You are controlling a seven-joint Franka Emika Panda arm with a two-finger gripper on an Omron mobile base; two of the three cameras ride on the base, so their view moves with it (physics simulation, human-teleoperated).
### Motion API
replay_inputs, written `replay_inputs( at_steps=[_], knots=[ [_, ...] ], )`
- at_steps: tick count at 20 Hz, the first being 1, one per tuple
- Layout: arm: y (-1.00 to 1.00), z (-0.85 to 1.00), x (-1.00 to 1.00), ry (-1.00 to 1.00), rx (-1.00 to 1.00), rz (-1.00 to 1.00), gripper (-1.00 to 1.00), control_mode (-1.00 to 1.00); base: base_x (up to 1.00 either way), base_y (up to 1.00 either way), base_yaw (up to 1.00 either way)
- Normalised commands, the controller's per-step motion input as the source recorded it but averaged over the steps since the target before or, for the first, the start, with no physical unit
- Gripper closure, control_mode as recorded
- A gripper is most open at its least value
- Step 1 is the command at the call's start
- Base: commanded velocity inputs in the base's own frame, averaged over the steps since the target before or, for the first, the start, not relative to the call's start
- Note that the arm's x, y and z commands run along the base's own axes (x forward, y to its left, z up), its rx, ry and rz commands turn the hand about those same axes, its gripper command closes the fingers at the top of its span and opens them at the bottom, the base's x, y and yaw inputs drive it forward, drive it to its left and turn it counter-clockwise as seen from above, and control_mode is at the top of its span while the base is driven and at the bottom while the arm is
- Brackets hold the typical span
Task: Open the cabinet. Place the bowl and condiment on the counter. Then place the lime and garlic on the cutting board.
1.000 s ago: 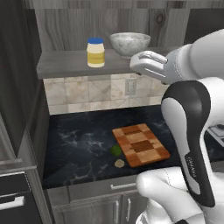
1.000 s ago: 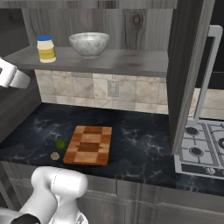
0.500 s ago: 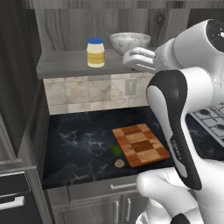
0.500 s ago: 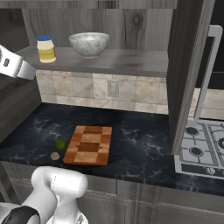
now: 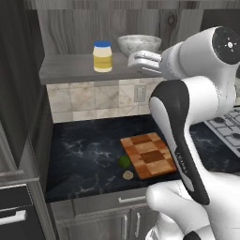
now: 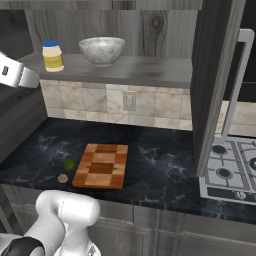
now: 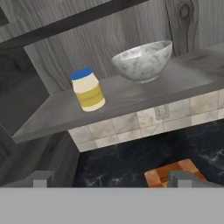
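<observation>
The cabinet stands open, its right door point(image 6: 215, 85) swung out edge-on. On its grey shelf point(image 7: 131, 98) sit the blue-lidded condiment point(image 5: 102, 56) point(image 6: 53, 55) point(image 7: 88, 89) and, to its right, the speckled bowl point(image 5: 139, 44) point(image 6: 102, 50) point(image 7: 142, 61). My gripper point(image 5: 133, 62) point(image 7: 113, 179) hovers in front of the shelf at bowl height, open and empty, touching neither. Below, the lime point(image 5: 124, 161) point(image 6: 69, 164) and the garlic point(image 5: 127, 175) point(image 6: 62, 178) lie on the black counter point(image 5: 84, 154) just left of the cutting board point(image 5: 150, 154) point(image 6: 101, 165).
A gas stove point(image 6: 230, 170) adjoins the counter on the right. The open left door point(image 5: 18, 84) juts out at the left. Tiled backsplash with an outlet point(image 6: 129, 102) runs under the shelf. Low drawers point(image 5: 122, 201) line the counter front.
The hand has slid a little to the left along the shelf front, nearer the bowl, and the forearm has swung up with it. Jaws stay open; the objects have not moved.
</observation>
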Motion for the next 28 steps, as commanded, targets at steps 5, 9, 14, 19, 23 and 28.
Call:
replay_inputs(
  at_steps=[5,9,14,19,23,28],
  knots=[
    [0.02,0.02,0.16,-0.05,0.00,0.00,-1.00,-1.00,0.00,0.00,0.00],
    [0.13,0.10,0.47,0.00,0.00,0.00,-1.00,-1.00,0.00,0.00,0.00],
    [0.13,0.07,0.44,0.00,-0.01,0.00,-1.00,-1.00,0.00,0.00,0.00],
    [0.07,0.00,0.33,0.00,-0.04,0.02,-1.00,-1.00,0.00,0.00,0.00],
    [0.02,0.00,0.32,-0.01,-0.06,0.03,-1.00,-1.00,0.00,0.00,0.00],
    [0.07,0.00,0.36,-0.06,-0.10,0.04,-1.00,-1.00,0.00,0.00,0.00]
  ],
)
